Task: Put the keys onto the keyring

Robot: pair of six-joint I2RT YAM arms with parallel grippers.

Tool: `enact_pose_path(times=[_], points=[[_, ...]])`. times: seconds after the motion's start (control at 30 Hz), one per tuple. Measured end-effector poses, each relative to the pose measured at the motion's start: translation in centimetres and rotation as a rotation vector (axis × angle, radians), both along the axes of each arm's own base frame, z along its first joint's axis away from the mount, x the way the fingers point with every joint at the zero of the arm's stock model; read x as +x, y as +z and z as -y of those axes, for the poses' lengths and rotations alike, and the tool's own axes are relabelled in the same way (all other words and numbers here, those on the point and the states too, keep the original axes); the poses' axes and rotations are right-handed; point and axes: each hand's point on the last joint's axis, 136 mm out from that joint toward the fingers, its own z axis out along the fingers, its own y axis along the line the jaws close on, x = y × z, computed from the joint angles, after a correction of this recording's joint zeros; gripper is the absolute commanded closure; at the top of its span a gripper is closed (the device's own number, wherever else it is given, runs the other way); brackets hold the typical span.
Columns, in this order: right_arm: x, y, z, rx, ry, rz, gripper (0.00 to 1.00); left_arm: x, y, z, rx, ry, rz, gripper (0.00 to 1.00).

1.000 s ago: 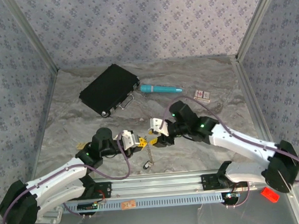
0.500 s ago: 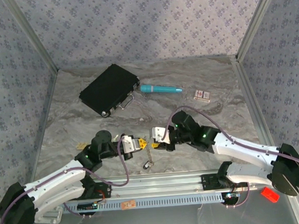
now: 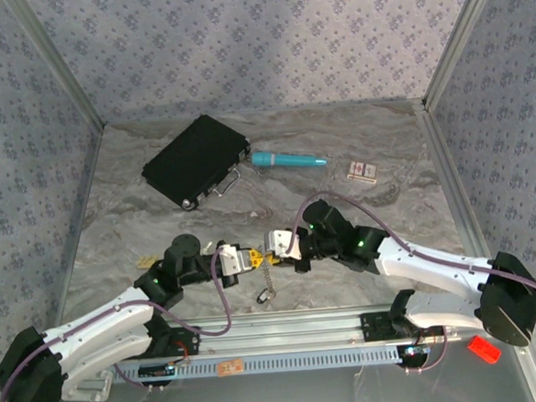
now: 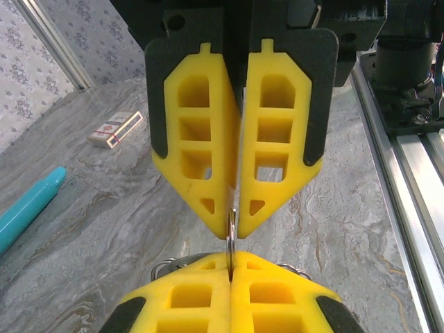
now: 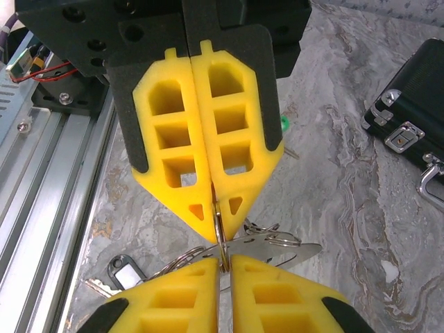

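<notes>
The right pincer (image 3: 273, 249) is just closing on the keyring (image 4: 231, 232), already grasped by the left pincer (image 3: 252, 260) above the bench (image 3: 132, 233), likely steadying it for threading keys.

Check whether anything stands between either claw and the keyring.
Nothing visible does. The left claw and the right claw meet tip to tip, the left pinched directly on the thin edge of the keyring, the right still closing around it.
</notes>
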Motion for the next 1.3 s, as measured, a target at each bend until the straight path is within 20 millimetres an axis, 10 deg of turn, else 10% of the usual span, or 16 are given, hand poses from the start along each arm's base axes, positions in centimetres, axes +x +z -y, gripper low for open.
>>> enact_pose_path(times=[0.47,0.87,1.3], points=[[-0.1,0.3,-0.8,-0.062,0.049,0.020,1.00,0.3,-0.1,-0.2,0.005,0.028,-0.006,0.82],[-0.2,-0.3,-0.8,-0.202,0.108,0.052,1.00,0.1,-0.7,-0.2,0.028,0.024,-0.022,1.00],[0.1,0.5,0.4,-0.116,0.055,0.051,0.79,0.3,-0.9,-0.3,0.042,0.038,-0.019,1.00]])
